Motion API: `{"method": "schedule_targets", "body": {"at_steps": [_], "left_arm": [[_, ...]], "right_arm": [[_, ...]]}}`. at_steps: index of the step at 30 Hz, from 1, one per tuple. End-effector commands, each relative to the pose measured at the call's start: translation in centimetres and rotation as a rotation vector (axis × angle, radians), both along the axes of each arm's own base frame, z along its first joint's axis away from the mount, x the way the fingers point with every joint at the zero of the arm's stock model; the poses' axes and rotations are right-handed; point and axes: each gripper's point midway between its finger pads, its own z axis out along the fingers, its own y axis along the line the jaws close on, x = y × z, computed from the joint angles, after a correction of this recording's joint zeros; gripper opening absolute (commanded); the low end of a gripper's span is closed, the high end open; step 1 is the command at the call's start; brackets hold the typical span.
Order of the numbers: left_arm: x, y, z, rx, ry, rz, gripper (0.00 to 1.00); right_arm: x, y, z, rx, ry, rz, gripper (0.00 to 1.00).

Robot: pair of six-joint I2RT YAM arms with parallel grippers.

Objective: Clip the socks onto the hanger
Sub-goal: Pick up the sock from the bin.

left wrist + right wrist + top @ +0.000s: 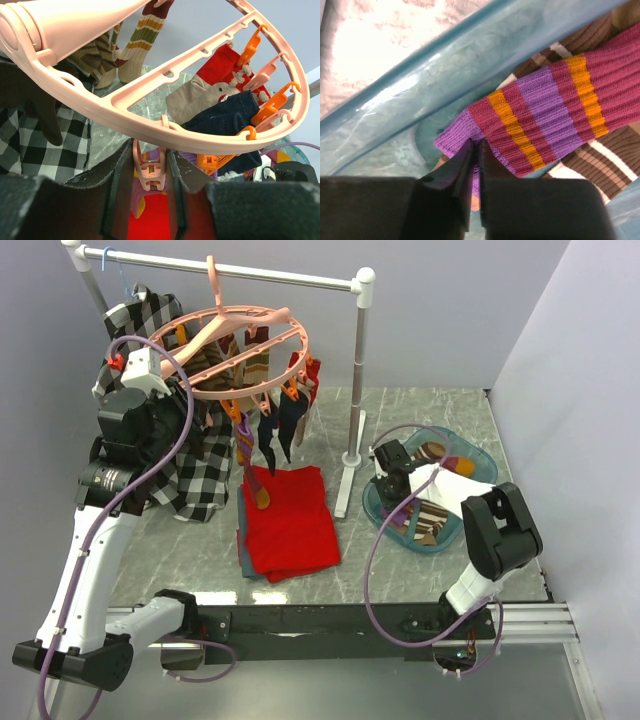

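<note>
Right hand (476,165) pinching one striped sock (545,115); left hand (150,172) squeezing one pink clip (150,172)

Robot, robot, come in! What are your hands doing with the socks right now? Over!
Left gripper closed on a pink clip under the hanger. Right gripper shut on striped sock in the blue tray. Nothing blocking.
</note>
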Motion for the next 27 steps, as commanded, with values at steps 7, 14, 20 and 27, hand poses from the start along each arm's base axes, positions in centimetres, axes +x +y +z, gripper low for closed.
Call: {"method": "schedule_targets", "body": {"at_steps": [7, 14, 20, 27], "left_arm": [[-0.5, -0.4, 2.2, -0.004, -0.054, -0.024, 0.13], [-0.6, -0.4, 2.4, -0.005, -0.059, -0.024, 0.13], [-0.8, -0.8, 2.4, -0.011, -0.061, -0.05, 0.13], [-0.9, -1.0, 2.2, -0.015, -0.061, -0.065, 0.13]], "right_arm": [[0.8, 1.4, 5.2, 0.12, -0.113, -0.089, 0.0], [1.3, 0.5, 9.6, 0.138, -0.198, -0.141, 0.0], [1.5, 1.2, 10.2, 0.198, -0.193, -0.134, 0.03], [2.7, 4.5, 8.0, 0.367, -0.144, -0.116, 0.06]]}}
